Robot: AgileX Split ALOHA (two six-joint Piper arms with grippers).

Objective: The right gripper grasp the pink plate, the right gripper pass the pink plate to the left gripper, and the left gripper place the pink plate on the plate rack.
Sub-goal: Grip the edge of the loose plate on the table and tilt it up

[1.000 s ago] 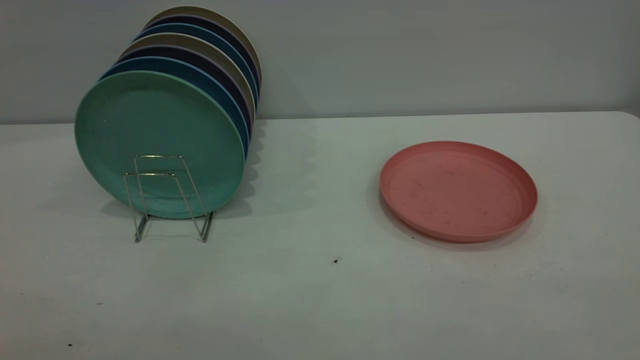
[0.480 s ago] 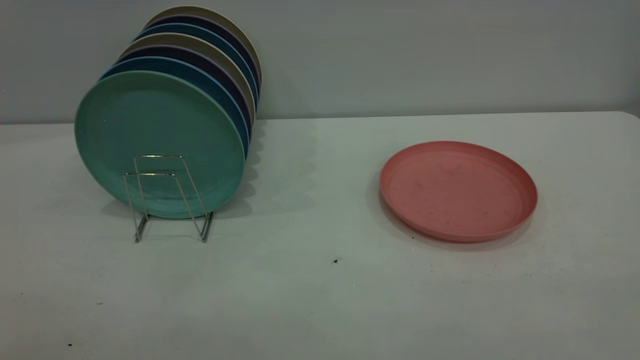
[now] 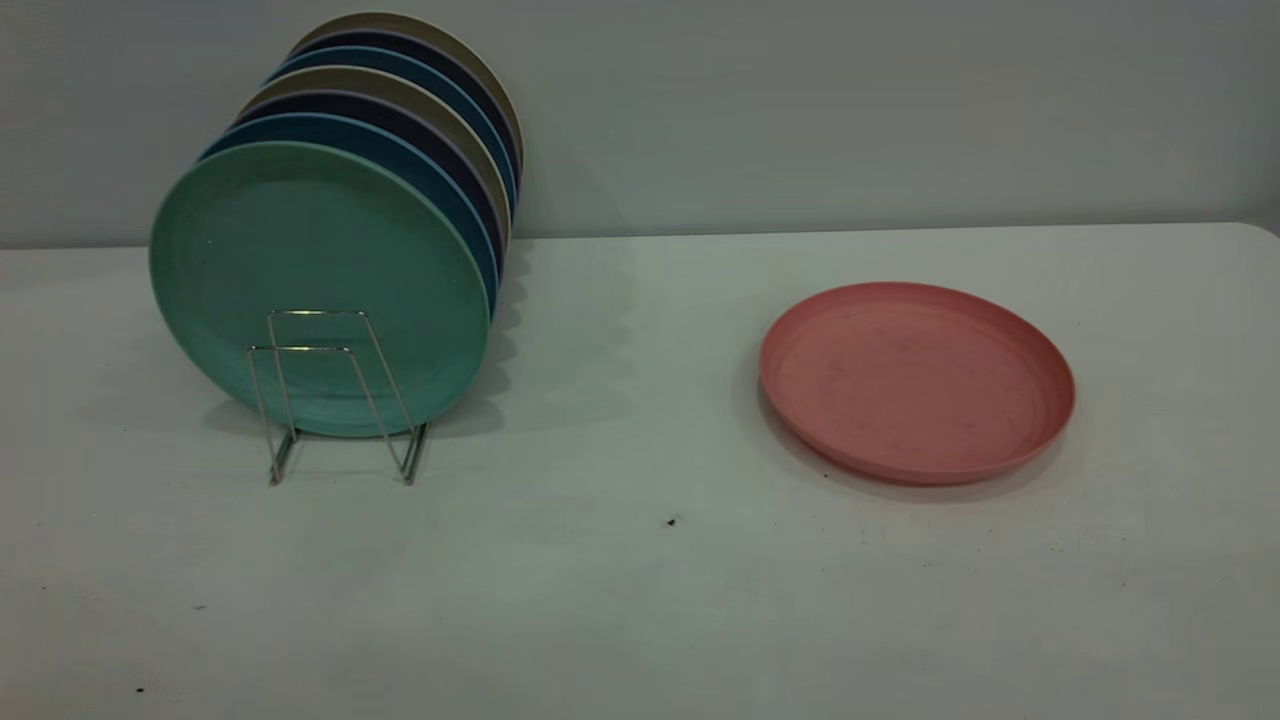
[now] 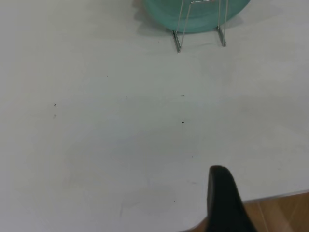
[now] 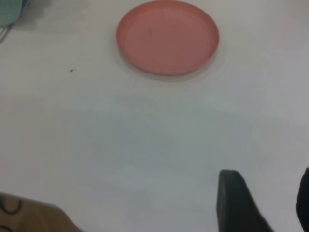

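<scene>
The pink plate (image 3: 915, 380) lies flat on the white table (image 3: 620, 600), right of centre; it also shows in the right wrist view (image 5: 167, 36). The plate rack (image 3: 335, 400) stands at the left, holding several upright plates, with a teal-green plate (image 3: 310, 260) at the front. Its two front wire loops are free. My right gripper (image 5: 268, 193) is open and empty, above the table well short of the pink plate. My left gripper (image 4: 224, 203) is near the table's front edge, far from the rack (image 4: 199, 24). Neither gripper shows in the exterior view.
Blue, dark and beige plates (image 3: 420, 110) fill the rack behind the teal one. A grey wall rises behind the table. The table's front edge (image 4: 270, 197) and wooden floor show in the left wrist view.
</scene>
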